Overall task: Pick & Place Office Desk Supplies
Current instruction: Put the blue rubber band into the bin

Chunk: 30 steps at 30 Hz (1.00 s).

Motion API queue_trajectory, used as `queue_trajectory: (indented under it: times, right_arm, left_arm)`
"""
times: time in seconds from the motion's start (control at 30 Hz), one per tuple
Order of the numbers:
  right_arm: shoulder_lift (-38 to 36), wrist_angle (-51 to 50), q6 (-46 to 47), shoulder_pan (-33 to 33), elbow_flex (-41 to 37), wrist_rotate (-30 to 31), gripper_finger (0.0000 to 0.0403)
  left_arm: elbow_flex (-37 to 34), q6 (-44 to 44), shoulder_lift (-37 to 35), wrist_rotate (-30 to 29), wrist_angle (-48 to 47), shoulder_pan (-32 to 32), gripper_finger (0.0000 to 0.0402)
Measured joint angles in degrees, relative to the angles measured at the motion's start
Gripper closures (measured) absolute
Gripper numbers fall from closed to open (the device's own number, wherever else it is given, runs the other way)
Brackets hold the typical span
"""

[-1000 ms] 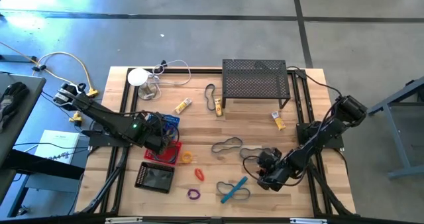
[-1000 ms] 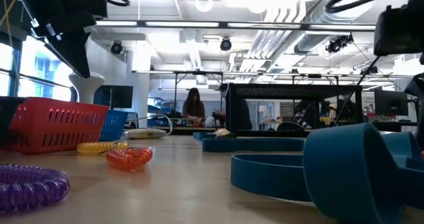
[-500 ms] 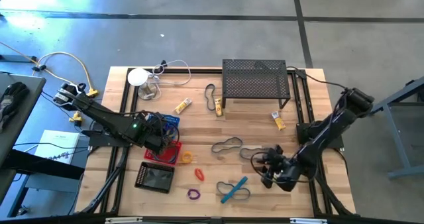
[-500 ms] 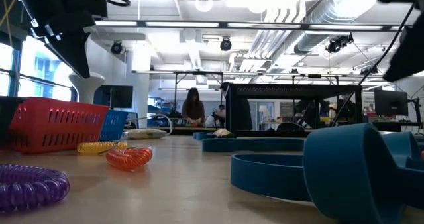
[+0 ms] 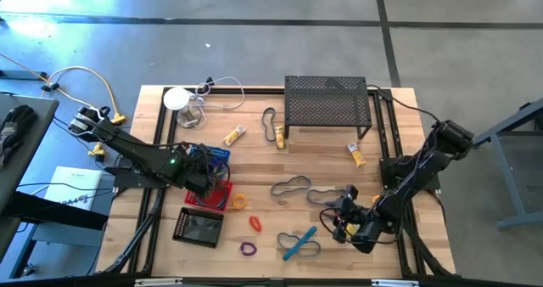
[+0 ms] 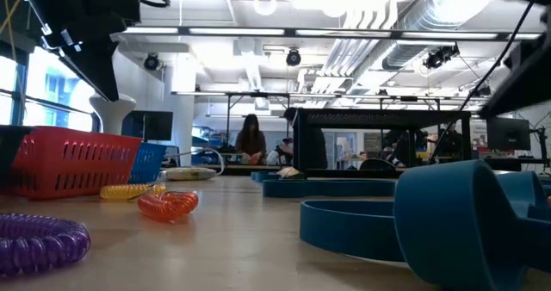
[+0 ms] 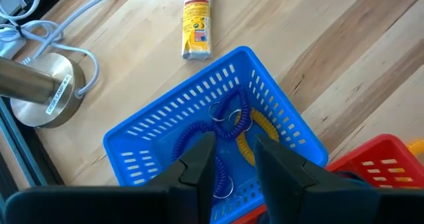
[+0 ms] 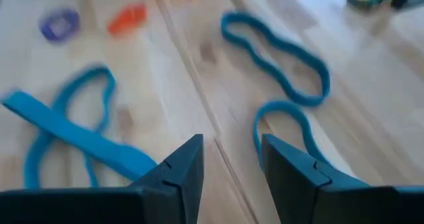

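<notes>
— Fingers first: how do the two arms stand?

— The left gripper [image 7: 228, 164] hangs over the blue basket [image 7: 149, 154], fingers a narrow gap apart with nothing between them. In the high view that gripper [image 5: 209, 183] sits at the left side of the wooden surface [image 5: 254, 155], where the blue basket [image 5: 217, 154] and the red basket [image 5: 222, 195] meet.

— And the right one?

— The right gripper [image 5: 341, 221] is low near the front right of the surface, beside a blue elastic loop [image 5: 321, 197]. Its wrist camera shows the fingers parted a little, gripper [image 8: 228, 161] holding nothing, with that loop's end [image 8: 281, 121] just ahead of them.

— Where are the supplies?

— Spread out. Inside the blue basket lie a blue coil [image 7: 228, 121] and a yellow coil [image 7: 255, 141]. On the surface: a yellow ring [image 5: 239, 202], an orange ring [image 5: 254, 223], a purple ring [image 5: 247, 249], a dark loop [image 5: 291, 185], and a blue strap across another loop [image 5: 299, 243] near the front edge. One yellow-and-white tube [image 5: 234, 135] lies behind the baskets, a second [image 5: 279, 137] beside the black mesh shelf [image 5: 327, 102], a third [image 5: 357, 154] at the shelf's right leg. A black loop [image 5: 269, 117] lies left of the shelf.

— Anything else?

— A white round device [image 5: 176, 98] with a cable at the back left, and a dark tray [image 5: 198, 226] in front of the red basket.
</notes>
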Motion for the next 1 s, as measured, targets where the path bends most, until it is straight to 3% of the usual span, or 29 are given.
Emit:
queue_trajectory:
  times: [0.1,0.4,0.67,1.0]
  right_arm:
    - [1.65,-2.21,1.29,-1.43,0.0,-3.79,0.0264]
    - [6.49,-3.1,1.03,-5.13,-0.04,-5.96,0.0264]
    - [8.41,-2.84,-0.03,-5.57,-0.04,-8.83,0.0264]
    - [10.99,-2.87,-0.06,-6.93,0.17,-8.23,0.0264]
  left_arm:
    - [0.0,0.85,0.0,0.04,1.35,0.0,0.0305]
    - [0.0,8.05,0.0,0.9,11.63,0.0,0.0305]
    - [0.0,17.72,0.0,6.18,28.23,-0.22,0.0305]
    - [0.0,30.08,3.18,7.91,46.35,-4.26,0.0305]
